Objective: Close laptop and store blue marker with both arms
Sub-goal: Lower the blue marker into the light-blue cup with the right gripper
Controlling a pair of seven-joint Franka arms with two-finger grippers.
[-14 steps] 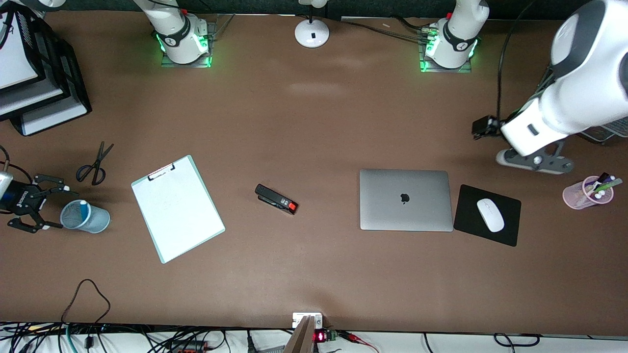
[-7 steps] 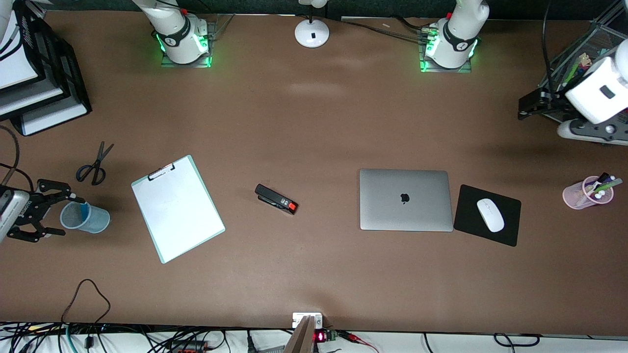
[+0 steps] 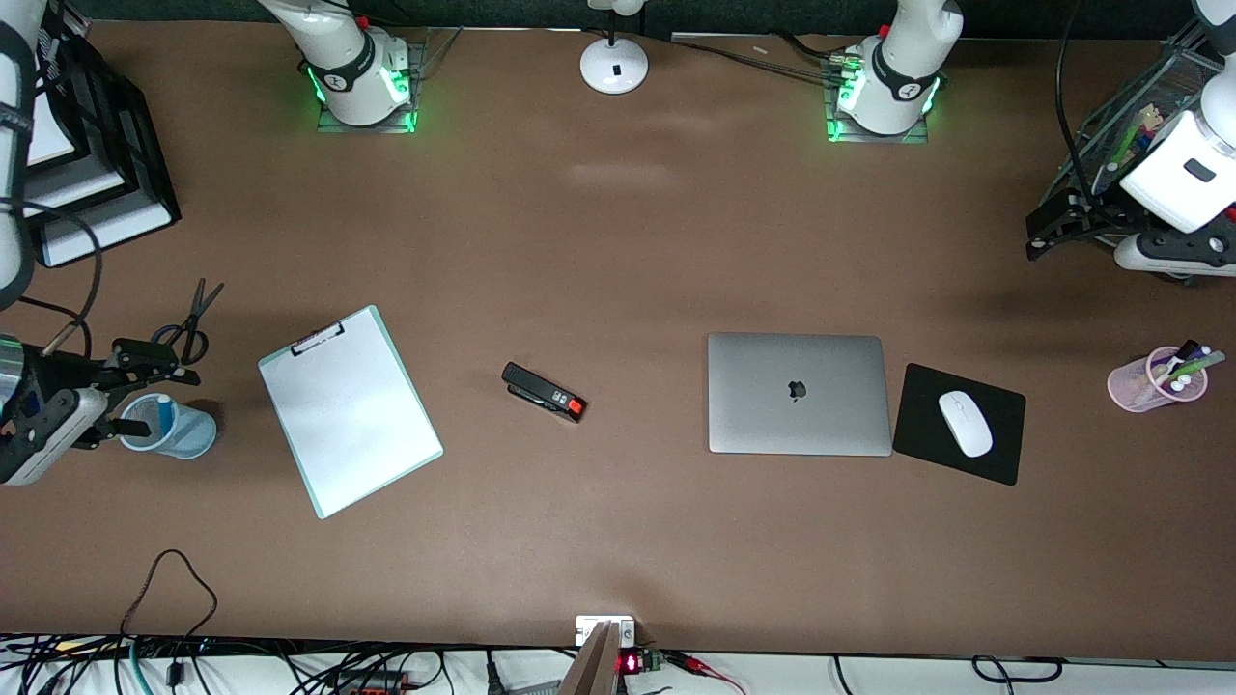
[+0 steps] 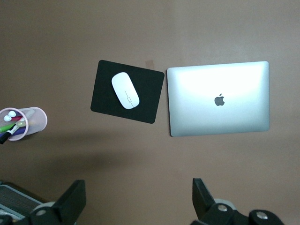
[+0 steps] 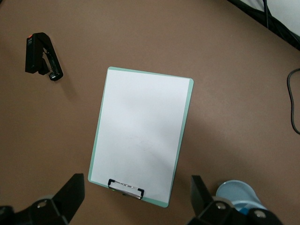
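Observation:
The silver-grey laptop (image 3: 798,394) lies closed on the table, apple logo up; it also shows in the left wrist view (image 4: 218,98). The blue marker (image 3: 166,413) stands white cap up in a light-blue cup (image 3: 183,432) at the right arm's end of the table. My right gripper (image 3: 154,398) is open and empty, up over that cup; in its wrist view (image 5: 137,193) the cup (image 5: 236,191) shows beside one finger. My left gripper (image 3: 1041,232) is open and empty, raised over the left arm's end of the table (image 4: 138,194).
Clipboard (image 3: 348,410) and black stapler (image 3: 544,391) lie between cup and laptop, scissors near the cup. A black mousepad (image 3: 1004,458) with white mouse (image 3: 964,423) lies beside the laptop. Pink marker cup (image 3: 1154,381), mesh organizer (image 3: 1130,125), paper trays (image 3: 97,183) stand at the ends.
The left arm has swung away from the laptop toward the mesh organizer. The right gripper has turned and shifted over the blue cup. The laptop and marker have not moved.

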